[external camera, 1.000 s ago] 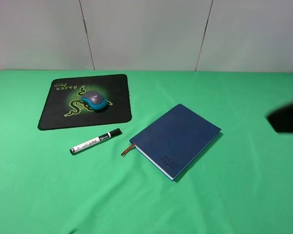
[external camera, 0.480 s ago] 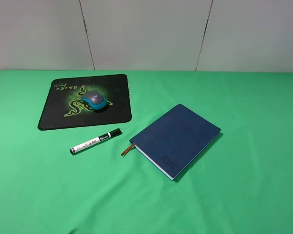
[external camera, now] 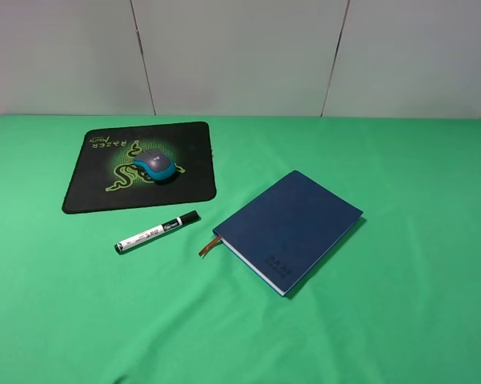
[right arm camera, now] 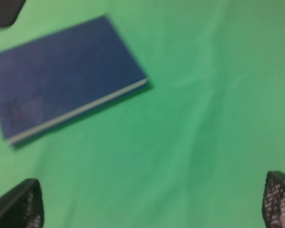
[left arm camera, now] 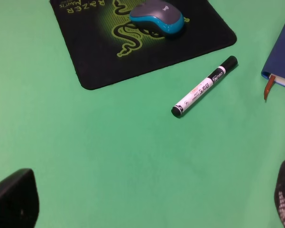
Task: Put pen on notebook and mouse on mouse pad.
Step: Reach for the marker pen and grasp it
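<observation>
Green cloth [external camera: 400, 320] covers the whole table, lightly creased, with pale grey wall panels [external camera: 240, 56] behind it. At the far left lies the mouse pad [external camera: 96, 188], its far edge cut off in the left wrist view. The mouse [external camera: 158, 163] sits on its middle, over the green logo. Just near of the pad, the pen [external camera: 157, 232] rests on bare cloth, its cap pointing right toward the notebook [external camera: 292, 228] but apart from it. The notebook lies closed right of centre, its ribbon bookmark [external camera: 210, 246] trailing from the left corner. The right wrist view is blurred, so the cover lettering cannot be read there. The left gripper [left arm camera: 149, 202] and right gripper [right arm camera: 149, 204] appear only in their wrist views, as dark fingertips [left arm camera: 12, 202] cut off at the frame edges. Both pairs are spread wide above the cloth, holding nothing.
</observation>
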### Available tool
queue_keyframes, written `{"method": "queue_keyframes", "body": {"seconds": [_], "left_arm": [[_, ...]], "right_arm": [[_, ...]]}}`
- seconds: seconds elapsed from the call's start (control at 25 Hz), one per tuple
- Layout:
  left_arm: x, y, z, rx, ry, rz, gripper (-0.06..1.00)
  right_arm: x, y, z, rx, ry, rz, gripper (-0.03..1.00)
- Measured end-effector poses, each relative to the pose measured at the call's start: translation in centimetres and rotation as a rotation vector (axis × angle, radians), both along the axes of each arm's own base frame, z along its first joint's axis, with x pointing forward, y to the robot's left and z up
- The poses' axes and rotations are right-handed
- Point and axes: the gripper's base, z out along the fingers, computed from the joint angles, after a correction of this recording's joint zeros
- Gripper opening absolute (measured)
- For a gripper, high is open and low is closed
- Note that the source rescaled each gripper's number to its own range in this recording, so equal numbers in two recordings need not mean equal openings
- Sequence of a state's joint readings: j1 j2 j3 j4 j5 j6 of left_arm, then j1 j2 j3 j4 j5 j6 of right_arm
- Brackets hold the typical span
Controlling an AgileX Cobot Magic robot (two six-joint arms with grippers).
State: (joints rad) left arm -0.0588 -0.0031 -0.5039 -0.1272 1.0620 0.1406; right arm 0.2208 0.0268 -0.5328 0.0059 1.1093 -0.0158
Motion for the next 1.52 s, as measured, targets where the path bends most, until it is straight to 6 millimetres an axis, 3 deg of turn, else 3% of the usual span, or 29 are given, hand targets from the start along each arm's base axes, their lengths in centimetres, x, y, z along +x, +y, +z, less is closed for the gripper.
{"method": "queue_keyframes", "body": {"seconds": [0.56,1.52], "left_arm": [[0.0,0.0,0.0,0.0,0.0,0.0,1.0],[0.0,0.0,0.0,0.0,0.0,0.0,1.0]], "right_arm": [[-0.28,-0.27,0.27,-0.014,-0.074,-0.091,1.0],[0.4,-0.27,-0.4,-0.025,-0.088,-0.097,1.0]]}}
